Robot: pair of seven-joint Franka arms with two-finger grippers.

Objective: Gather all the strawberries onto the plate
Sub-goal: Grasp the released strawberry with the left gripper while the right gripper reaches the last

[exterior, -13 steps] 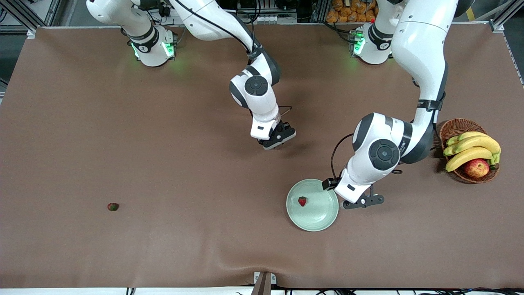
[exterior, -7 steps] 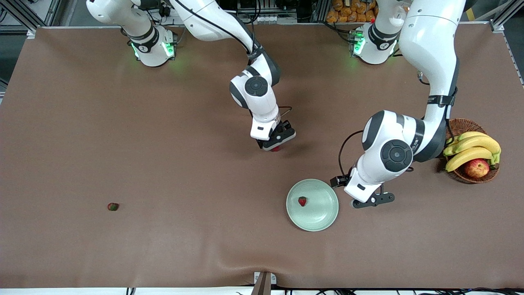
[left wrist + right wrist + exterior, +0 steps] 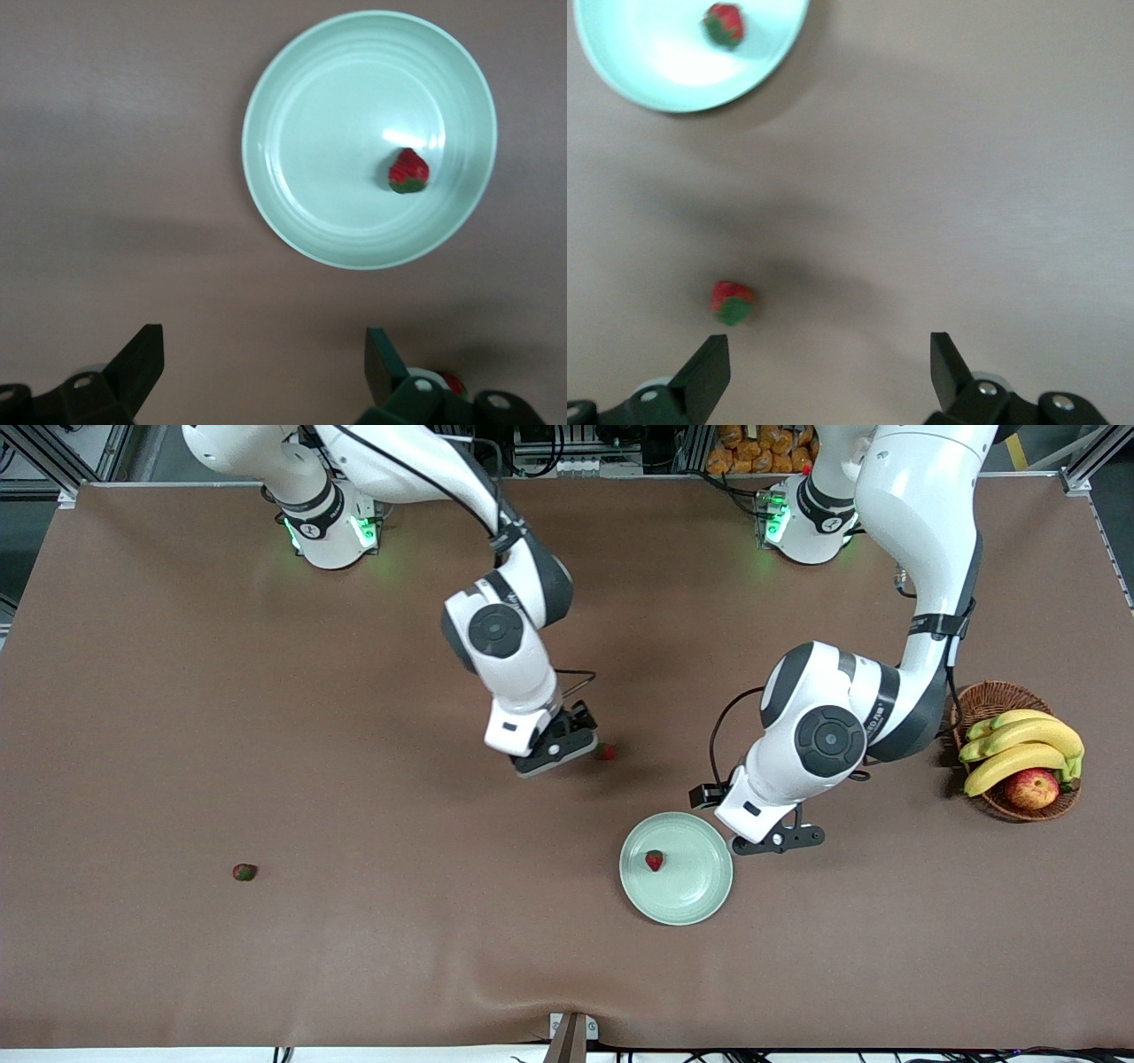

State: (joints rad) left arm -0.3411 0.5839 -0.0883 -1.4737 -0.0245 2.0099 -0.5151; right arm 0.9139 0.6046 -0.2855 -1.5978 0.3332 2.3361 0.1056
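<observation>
The pale green plate [image 3: 695, 887] [image 3: 337, 159] [image 3: 656, 62] holds one strawberry [image 3: 654, 860] [image 3: 408, 171] [image 3: 724, 24]. A second strawberry [image 3: 605, 752] [image 3: 733, 302] lies on the brown table, farther from the front camera than the plate. My right gripper [image 3: 556, 755] [image 3: 830, 372] hangs open and empty just beside that berry, on the side toward the right arm's end. A third strawberry [image 3: 244, 872] lies alone toward the right arm's end. My left gripper [image 3: 780, 840] [image 3: 264, 372] is open and empty over bare table, beside the plate's rim.
A brown wicker basket [image 3: 985, 701] with bananas [image 3: 1019, 746] and an apple [image 3: 1032, 787] stands at the left arm's end of the table. The brown cloth [image 3: 399, 921] has a slight ridge near the front edge.
My right gripper opened and let go of a strawberry, which now lies on the table, then shifted toward the right arm's end. My left gripper stayed beside the plate and rose a little.
</observation>
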